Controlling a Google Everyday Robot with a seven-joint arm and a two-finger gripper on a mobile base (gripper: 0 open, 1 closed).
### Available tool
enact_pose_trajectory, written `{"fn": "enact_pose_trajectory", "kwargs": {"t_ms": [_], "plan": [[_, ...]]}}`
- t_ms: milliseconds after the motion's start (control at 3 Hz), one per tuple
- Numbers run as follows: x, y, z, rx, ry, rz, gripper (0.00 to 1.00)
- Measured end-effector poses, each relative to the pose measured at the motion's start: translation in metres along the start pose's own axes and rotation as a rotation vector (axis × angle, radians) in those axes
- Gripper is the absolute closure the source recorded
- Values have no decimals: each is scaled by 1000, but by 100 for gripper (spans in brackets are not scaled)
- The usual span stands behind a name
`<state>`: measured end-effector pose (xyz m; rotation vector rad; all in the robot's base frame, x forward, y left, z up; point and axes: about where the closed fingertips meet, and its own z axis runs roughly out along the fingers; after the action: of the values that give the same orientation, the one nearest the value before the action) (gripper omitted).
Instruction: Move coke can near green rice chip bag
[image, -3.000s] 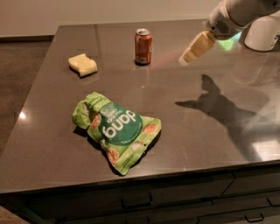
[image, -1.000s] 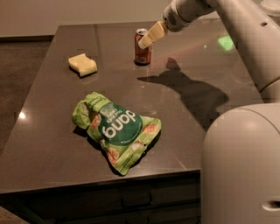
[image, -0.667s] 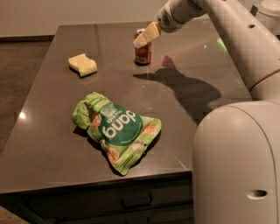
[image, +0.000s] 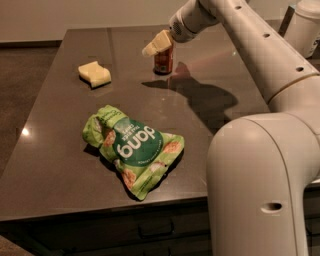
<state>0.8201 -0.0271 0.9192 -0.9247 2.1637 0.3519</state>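
Observation:
The coke can (image: 164, 61), small and red-orange, stands upright toward the back of the dark table (image: 60, 150). My gripper (image: 157, 44) is right at the can's top, covering its upper part, with the pale fingers pointing down and left. The green rice chip bag (image: 132, 148), bright green with a dark round "dang" label, lies flat near the table's front, well apart from the can.
A pale yellow sponge (image: 94, 74) lies at the back left of the table. My white arm (image: 265, 50) reaches across from the right, and its large base segment (image: 260, 185) fills the lower right. The table's front edge runs just below the bag.
My gripper has moved left across the table from the right side to the can and now sits over its top. The can, bag and sponge have not moved.

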Motion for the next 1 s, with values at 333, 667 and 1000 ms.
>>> {"fn": "enact_pose_trajectory", "kwargs": {"t_ms": [333,667,1000], "plan": [[-3,6,11,-20,-8,4,17],[-4,7,12,-28,-17,7,41],[-4,9,4,-35,-30,-6,63]]}}
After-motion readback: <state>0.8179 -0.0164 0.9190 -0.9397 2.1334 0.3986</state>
